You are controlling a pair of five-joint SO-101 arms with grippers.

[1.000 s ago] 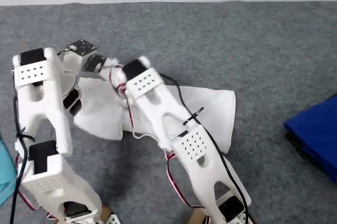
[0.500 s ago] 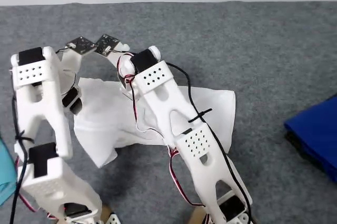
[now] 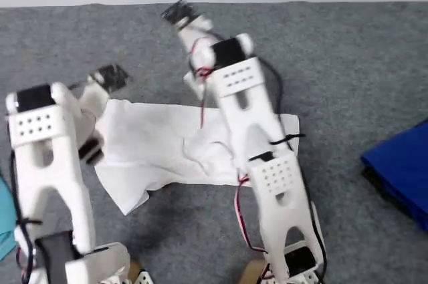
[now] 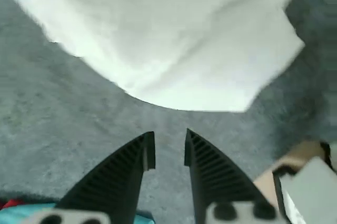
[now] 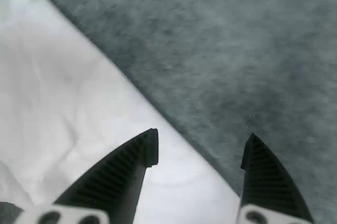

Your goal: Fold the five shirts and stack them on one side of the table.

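A white shirt lies spread and creased on the grey table, partly under the two arms. My left gripper hovers just off the middle of the shirt's left edge. In the left wrist view the left gripper has a narrow gap between its fingers, nothing in it, and sits just off the white shirt's edge over bare carpet. My right gripper is raised beyond the shirt's far edge. The right wrist view shows the right gripper wide open and empty, above the border of the white shirt.
A folded blue shirt lies at the right edge of the table. A teal cloth peeks in at the left edge. Bare grey table stretches along the back and right of the white shirt.
Both grippers were bunched together at the shirt's left side. The right one has swung away toward the back, and the shirt now lies spread flatter.
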